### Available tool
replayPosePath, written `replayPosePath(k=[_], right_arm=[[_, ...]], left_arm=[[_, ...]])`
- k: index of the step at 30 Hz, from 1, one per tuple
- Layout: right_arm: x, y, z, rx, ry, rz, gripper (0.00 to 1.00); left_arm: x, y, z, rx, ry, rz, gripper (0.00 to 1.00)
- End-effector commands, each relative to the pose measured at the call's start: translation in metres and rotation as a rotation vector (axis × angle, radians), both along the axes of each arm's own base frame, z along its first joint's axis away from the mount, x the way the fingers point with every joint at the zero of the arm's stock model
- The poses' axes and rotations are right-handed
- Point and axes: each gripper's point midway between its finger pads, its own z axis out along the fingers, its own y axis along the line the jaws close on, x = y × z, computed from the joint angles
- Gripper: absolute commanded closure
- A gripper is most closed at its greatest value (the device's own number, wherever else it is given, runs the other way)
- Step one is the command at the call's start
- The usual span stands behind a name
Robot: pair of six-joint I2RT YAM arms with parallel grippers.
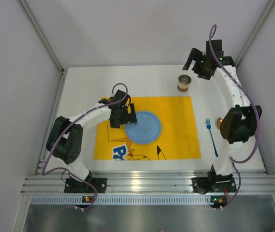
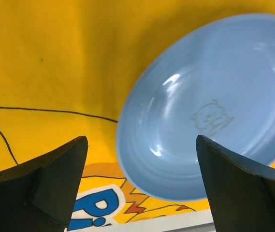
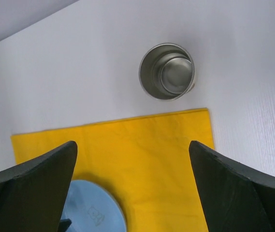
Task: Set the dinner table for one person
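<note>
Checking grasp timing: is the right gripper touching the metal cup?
Apart. The right wrist view shows the metal cup standing well beyond the open right gripper, with a plain gap between them.

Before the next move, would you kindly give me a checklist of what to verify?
1. Plate lies on the mat: ok.
2. Left gripper open and empty, at the plate's rim: ok.
3. Right gripper open and empty, near the cup: ok.
4. Cup upright on the table, off the mat: ok.
5. Fork flat on the table, right of the mat: ok.
6. Brown thing beside the fork, half hidden by the right arm, identified: cannot tell.
</note>
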Motion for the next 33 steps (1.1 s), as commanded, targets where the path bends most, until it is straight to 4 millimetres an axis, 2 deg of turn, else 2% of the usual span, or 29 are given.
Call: replayPosePath(k=[1, 2, 3, 4, 6, 8, 10, 12, 17, 18, 20, 21, 23, 24, 26, 27, 28, 31, 32, 33], right_arm=[[0.025, -0.019, -0.004, -0.058, 0.018, -0.077, 0.00], [0.031, -0.020, -0.011, -0.059, 0.029, -0.083, 0.00], [0.039, -0.022, -0.032, -0.062, 0.075, -0.090, 0.00], [0.046, -0.023, -0.029, -0.053, 0.063, -0.098, 0.00], [0.055, -0.026, -0.051, -0.041, 0.104, -0.114, 0.00], [0.058, -0.030, -0.061, -0.046, 0.121, -0.144, 0.00], [0.062, -0.030, -0.077, -0.043, 0.147, -0.153, 0.00], [0.066, -0.029, -0.094, -0.036, 0.171, -0.159, 0.00], [0.079, -0.035, -0.120, -0.062, 0.193, -0.195, 0.01], [0.080, -0.036, -0.132, -0.064, 0.211, -0.199, 0.03], [0.082, -0.036, -0.144, -0.068, 0.227, -0.204, 0.16], [0.081, -0.036, -0.155, -0.072, 0.248, -0.203, 0.23], [0.079, -0.037, -0.166, -0.079, 0.269, -0.203, 0.47], [0.078, -0.037, -0.172, -0.086, 0.279, -0.203, 0.68], [0.079, -0.039, -0.173, -0.093, 0.278, -0.201, 0.88], [0.080, -0.038, -0.166, -0.092, 0.266, -0.199, 1.00], [0.082, -0.040, -0.160, -0.089, 0.251, -0.201, 1.00], [0.084, -0.037, -0.115, -0.063, 0.171, -0.199, 1.00], [0.082, -0.034, -0.086, -0.043, 0.123, -0.202, 1.00], [0.077, -0.031, -0.077, -0.038, 0.115, -0.200, 1.00]], left_arm=[[0.024, -0.011, 0.065, -0.104, -0.136, -0.037, 0.01], [0.027, -0.012, 0.077, -0.118, -0.159, -0.051, 0.01], [0.026, -0.012, 0.085, -0.135, -0.163, -0.063, 0.01], [0.027, -0.009, 0.096, -0.144, -0.180, -0.066, 0.01], [0.026, -0.004, 0.108, -0.141, -0.187, -0.089, 0.01], [0.024, 0.002, 0.119, -0.146, -0.199, -0.104, 0.01], [0.022, 0.009, 0.124, -0.142, -0.210, -0.106, 0.01], [0.019, 0.015, 0.120, -0.128, -0.200, -0.099, 0.01], [0.017, 0.030, 0.114, -0.124, -0.169, -0.065, 0.01], [0.017, 0.032, 0.112, -0.117, -0.163, -0.065, 0.01], [0.019, 0.037, 0.110, -0.101, -0.147, -0.050, 0.01], [0.019, 0.039, 0.110, -0.088, -0.142, -0.046, 0.01], [0.021, 0.045, 0.111, -0.073, -0.124, -0.028, 0.01], [0.023, 0.047, 0.113, -0.075, -0.124, -0.020, 0.01], [0.027, 0.045, 0.116, -0.084, -0.130, -0.012, 0.01], [0.028, 0.043, 0.115, -0.092, -0.128, -0.012, 0.01], [0.029, 0.041, 0.114, -0.100, -0.124, -0.012, 0.01], [0.033, 0.034, 0.112, -0.133, -0.112, -0.005, 0.01], [0.034, 0.033, 0.112, -0.139, -0.109, -0.003, 0.01], [0.034, 0.032, 0.112, -0.137, -0.108, -0.003, 0.01]])
